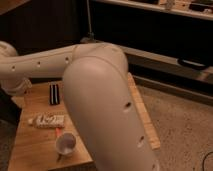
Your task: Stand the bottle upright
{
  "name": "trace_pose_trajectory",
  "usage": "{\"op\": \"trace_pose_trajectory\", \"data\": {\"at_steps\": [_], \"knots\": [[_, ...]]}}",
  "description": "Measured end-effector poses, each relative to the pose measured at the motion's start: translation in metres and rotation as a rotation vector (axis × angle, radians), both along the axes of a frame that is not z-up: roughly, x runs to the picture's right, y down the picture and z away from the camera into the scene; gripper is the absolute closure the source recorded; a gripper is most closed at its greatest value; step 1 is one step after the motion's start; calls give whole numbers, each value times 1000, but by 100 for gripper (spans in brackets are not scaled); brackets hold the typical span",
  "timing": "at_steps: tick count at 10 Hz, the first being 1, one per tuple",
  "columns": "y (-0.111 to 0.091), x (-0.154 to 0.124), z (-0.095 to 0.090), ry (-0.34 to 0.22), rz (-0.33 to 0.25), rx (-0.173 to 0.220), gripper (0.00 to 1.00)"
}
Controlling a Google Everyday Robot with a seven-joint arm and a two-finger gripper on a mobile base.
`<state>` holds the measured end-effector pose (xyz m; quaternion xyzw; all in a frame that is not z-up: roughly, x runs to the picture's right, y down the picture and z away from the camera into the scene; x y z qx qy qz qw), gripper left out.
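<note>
task status: nothing is showing as done yet; the bottle (48, 120) is lying on its side, so the whole job of standing it up is waiting to be done.
bottle: it is lying flat on the wooden table (30, 147), in the left part. its long axis is running left to right, its pale cap end is pointing left and its label is facing up.
neighbours: a white cup (66, 144) is sitting just in front of the bottle without touching it, and a flat black object (54, 93) is lying behind it, also apart.
gripper: the gripper (8, 104) is showing only as a pale shape at the far left edge. it is hanging under the pale wrist beside the table's left side, off to the left of the bottle and not touching it.
fingers: they are standing spread wide and pinching nothing.
arm: the big pale arm (95, 95) is filling the middle of the view and hiding much of the table's right half.
what is left: as a judgement, everything is: bringing the gripper to the bottle, closing on it, tipping it onto its base and letting go.
</note>
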<state>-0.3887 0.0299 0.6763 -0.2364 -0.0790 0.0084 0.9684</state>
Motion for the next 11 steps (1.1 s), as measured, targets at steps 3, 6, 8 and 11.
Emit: {"op": "trace_pose_trajectory", "data": {"at_steps": [3, 6, 8, 11], "knots": [[17, -11, 27, -3, -20, -76, 35], [15, -6, 50, -71, 6, -148, 35], [13, -6, 58, -110, 18, -173, 35], [19, -10, 70, -149, 20, -196, 35]]}}
